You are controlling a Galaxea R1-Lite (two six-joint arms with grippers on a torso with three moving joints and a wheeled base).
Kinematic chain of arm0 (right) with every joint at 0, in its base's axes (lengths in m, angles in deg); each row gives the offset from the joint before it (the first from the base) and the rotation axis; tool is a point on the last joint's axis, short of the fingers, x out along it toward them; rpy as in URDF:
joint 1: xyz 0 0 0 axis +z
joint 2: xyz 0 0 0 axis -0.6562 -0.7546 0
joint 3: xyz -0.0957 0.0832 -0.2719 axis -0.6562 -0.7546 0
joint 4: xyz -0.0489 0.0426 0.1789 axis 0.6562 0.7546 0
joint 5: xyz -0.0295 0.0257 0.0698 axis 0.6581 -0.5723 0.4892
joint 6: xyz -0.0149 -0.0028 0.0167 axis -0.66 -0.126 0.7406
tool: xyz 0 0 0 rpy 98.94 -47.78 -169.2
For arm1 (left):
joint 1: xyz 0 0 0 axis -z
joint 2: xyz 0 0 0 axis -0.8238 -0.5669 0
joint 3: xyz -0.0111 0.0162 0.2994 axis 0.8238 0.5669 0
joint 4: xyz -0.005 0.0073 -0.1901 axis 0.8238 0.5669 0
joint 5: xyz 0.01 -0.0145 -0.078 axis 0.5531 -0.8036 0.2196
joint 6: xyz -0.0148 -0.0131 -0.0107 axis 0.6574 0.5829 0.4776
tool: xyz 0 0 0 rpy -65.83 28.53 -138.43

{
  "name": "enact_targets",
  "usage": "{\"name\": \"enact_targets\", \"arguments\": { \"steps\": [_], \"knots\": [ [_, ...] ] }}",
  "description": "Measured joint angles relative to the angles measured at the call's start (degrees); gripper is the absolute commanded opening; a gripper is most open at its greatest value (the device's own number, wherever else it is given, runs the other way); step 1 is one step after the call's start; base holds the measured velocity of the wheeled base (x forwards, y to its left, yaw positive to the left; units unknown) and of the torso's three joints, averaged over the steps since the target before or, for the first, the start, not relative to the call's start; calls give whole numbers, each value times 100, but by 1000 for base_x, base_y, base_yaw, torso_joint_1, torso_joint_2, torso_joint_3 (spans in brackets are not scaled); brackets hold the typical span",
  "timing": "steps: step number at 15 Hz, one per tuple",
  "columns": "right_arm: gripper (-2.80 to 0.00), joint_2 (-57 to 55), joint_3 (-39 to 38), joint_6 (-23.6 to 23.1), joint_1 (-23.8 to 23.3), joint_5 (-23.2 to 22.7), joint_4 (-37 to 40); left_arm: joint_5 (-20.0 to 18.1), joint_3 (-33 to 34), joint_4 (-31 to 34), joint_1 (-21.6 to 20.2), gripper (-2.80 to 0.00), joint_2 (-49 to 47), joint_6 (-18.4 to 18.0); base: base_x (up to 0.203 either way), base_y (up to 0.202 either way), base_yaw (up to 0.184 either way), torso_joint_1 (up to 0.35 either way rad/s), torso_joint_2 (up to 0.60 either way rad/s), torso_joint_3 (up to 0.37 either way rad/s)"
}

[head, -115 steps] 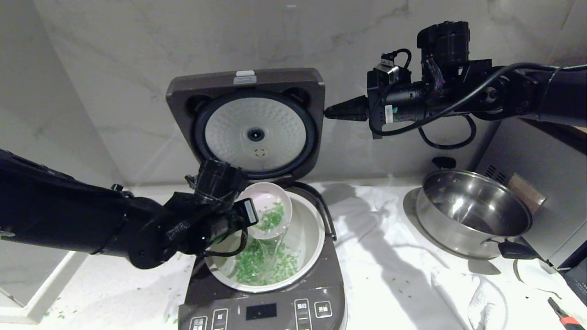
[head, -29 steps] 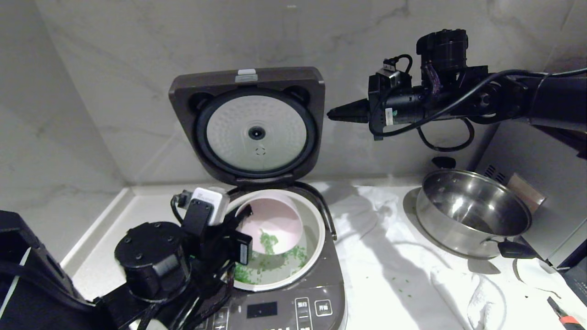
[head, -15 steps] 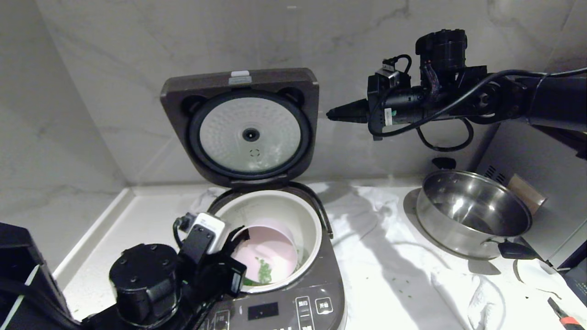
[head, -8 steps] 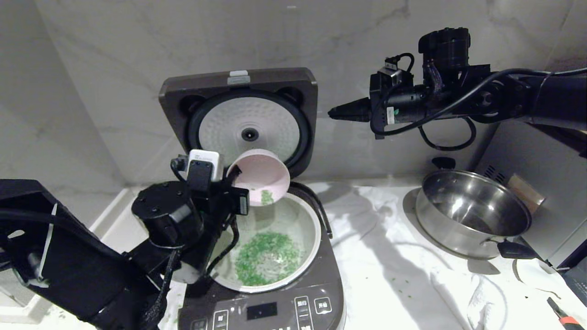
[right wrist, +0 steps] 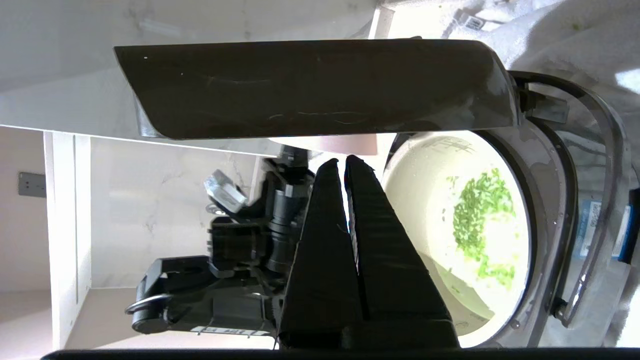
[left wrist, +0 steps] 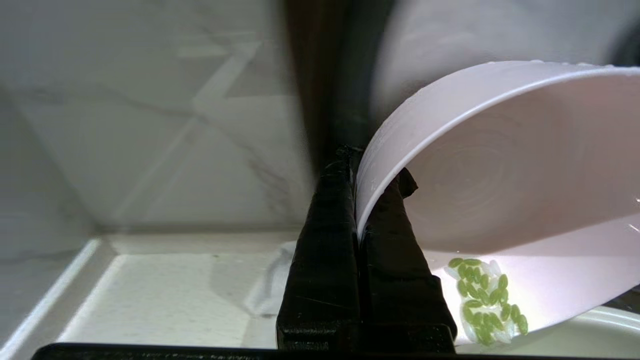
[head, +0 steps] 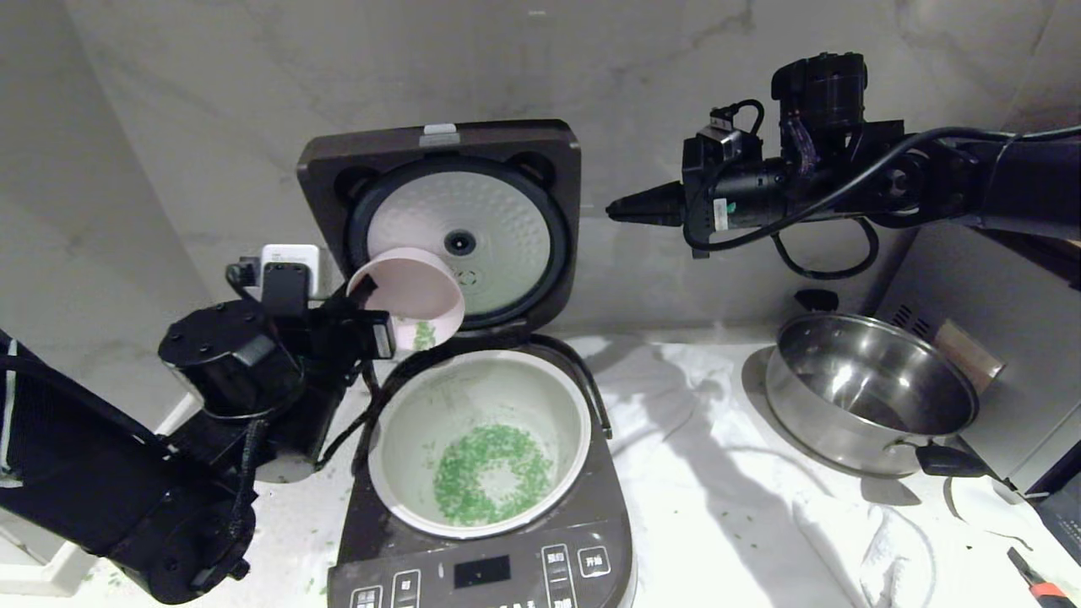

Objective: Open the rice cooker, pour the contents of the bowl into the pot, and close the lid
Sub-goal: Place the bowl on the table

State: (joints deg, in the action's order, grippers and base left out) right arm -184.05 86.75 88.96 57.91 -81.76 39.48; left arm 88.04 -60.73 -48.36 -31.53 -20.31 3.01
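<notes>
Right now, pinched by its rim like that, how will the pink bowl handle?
The bowl looks rigid: its thin rim keeps shape between the left gripper jaws. Probably light, nearly emptied. The glossy wall may slip.

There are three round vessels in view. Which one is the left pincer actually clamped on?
The small pink bowl: the left pincer pinches its rim, tipped above the cooker pot. The pot and the steel pan stand untouched.

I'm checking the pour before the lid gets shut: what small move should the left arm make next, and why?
Probably one more shake of the tipped bowl over the pot. The left gripper pinches the bowl's rim, and a clump of green bits clings inside it, while most already lie in the pot.
</notes>
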Motion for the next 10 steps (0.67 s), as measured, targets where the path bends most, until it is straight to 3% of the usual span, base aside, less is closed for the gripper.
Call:
{"name": "enact_targets", "arguments": {
  "steps": [2,7,10],
  "knots": [
    [-280,5,-9,-2,-1,-2,-1,-116,214,306,-86,-280,317,260,0,0,0,0,0,0],
    [-280,11,-37,-5,5,-2,-1,-563,360,2305,-43,-280,1314,1201,0,0,0,0,0,0],
    [-280,24,-48,-4,5,0,0,-725,375,2995,-48,-280,1637,1373,0,0,0,0,0,0]
  ]
}}
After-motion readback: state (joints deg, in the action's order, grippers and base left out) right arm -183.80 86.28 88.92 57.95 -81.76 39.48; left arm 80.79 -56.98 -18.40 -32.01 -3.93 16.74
